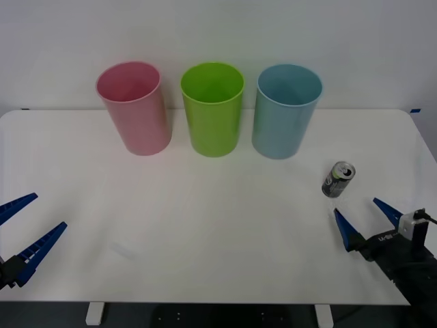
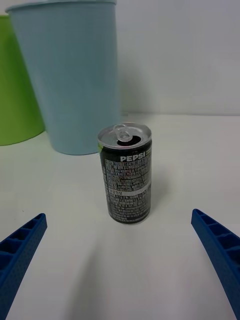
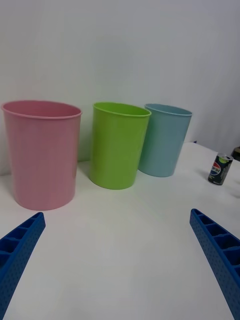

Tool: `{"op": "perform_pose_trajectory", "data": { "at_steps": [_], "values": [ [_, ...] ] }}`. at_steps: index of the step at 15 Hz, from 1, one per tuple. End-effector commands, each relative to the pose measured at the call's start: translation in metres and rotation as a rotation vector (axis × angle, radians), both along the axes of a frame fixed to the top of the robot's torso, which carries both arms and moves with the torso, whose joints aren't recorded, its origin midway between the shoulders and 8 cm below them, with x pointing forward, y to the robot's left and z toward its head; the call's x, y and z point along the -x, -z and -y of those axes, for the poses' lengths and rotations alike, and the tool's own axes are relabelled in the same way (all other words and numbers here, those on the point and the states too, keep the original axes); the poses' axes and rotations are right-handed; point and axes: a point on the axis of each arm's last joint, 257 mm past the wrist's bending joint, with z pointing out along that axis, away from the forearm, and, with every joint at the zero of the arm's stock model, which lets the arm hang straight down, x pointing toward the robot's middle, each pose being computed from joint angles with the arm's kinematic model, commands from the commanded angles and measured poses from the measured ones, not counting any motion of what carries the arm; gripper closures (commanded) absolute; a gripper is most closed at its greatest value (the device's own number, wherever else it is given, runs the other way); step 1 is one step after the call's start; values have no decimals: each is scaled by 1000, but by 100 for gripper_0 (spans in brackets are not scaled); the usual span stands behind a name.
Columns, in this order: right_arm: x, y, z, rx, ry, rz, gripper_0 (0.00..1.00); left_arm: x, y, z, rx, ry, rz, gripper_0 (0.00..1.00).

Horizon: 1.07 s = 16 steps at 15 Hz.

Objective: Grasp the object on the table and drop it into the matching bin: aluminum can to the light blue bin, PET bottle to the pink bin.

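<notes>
The aluminum can (image 1: pixel 338 179) stands upright on the white table (image 1: pixel 205 225) at the right, a little in front of the light blue bin (image 1: pixel 287 111). In the right wrist view the can (image 2: pixel 126 172) is dark with a pull-tab top, and the light blue bin (image 2: pixel 70 75) rises behind it. My right gripper (image 1: pixel 365 217) hovers open just in front of the can, nothing between its fingers (image 2: pixel 217 250). The pink bin (image 1: pixel 133 108) stands at the back left. My left gripper (image 1: pixel 24 225) is open at the front left edge, far from the can (image 3: pixel 220 170).
A lime green bin (image 1: pixel 212 108) stands between the pink and light blue bins along the back of the table. The left wrist view shows the pink bin (image 3: pixel 42 152), green bin (image 3: pixel 118 145) and light blue bin (image 3: pixel 164 140) in a row.
</notes>
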Motion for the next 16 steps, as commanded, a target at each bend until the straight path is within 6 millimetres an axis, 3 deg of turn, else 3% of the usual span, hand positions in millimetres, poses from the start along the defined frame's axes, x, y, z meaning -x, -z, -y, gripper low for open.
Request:
{"op": "perform_pose_trajectory", "data": {
  "at_steps": [1, 16],
  "values": [
    [-13, 4, -4, -1, 13, -9, 0, 0, 0, 0, 0, 0, 0, 0],
    [-88, 9, -11, 1, 47, -36, 0, 0, 0, 0, 0, 0, 0, 0]
  ]
}}
